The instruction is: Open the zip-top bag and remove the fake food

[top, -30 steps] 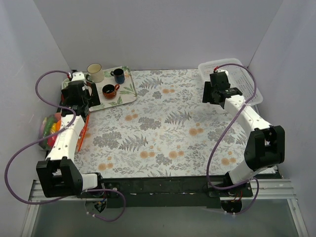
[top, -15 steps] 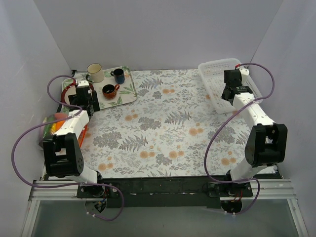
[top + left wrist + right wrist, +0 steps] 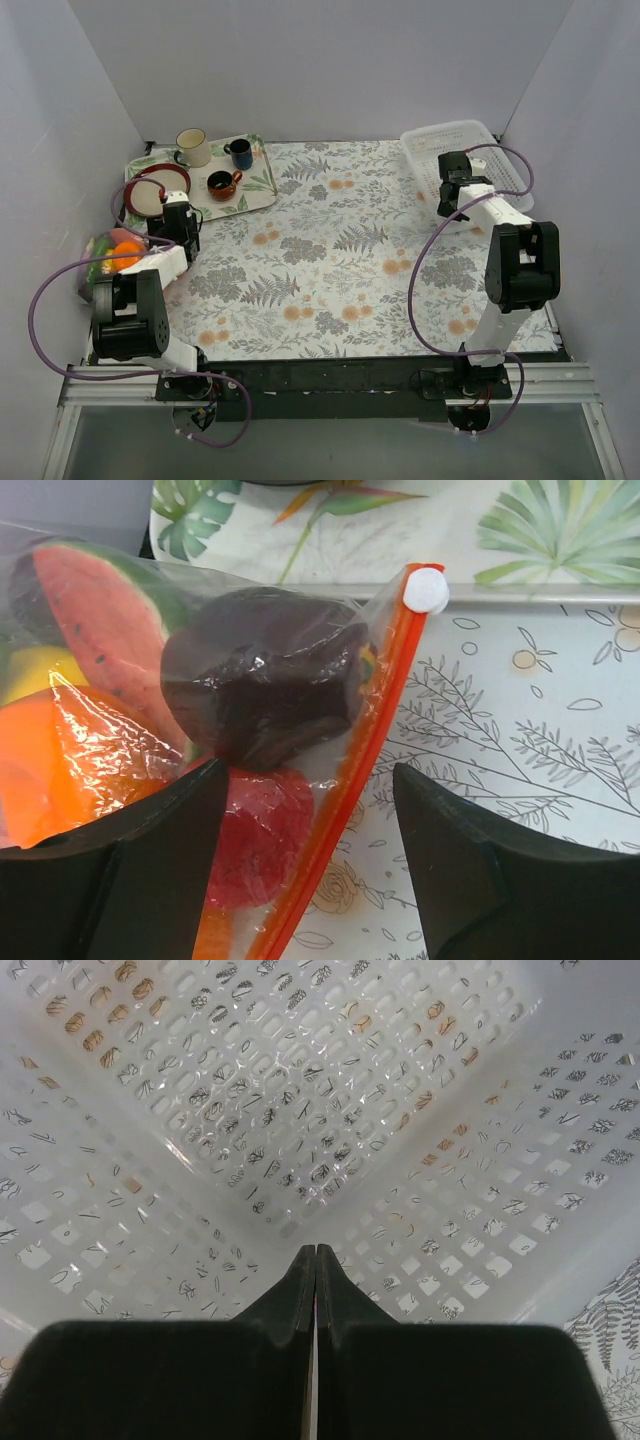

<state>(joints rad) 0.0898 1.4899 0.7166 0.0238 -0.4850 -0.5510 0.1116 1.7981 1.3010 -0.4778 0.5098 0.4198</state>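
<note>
Middle of table: open floral cloth, wide passage between both arms.
Far left: tray crowded with mugs and plate.
Left edge: zip-top bag lies near the side wall, tray edge just beyond. Left gripper is spread astride the orange zipper strip.
Far right corner: basket fills it. Right gripper is inside, fingers pressed together, mesh walls close around.

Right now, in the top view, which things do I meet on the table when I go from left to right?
From the left: bag of toy food → red-rimmed plate → cream mug → reddish mug → blue mug → white basket.
</note>
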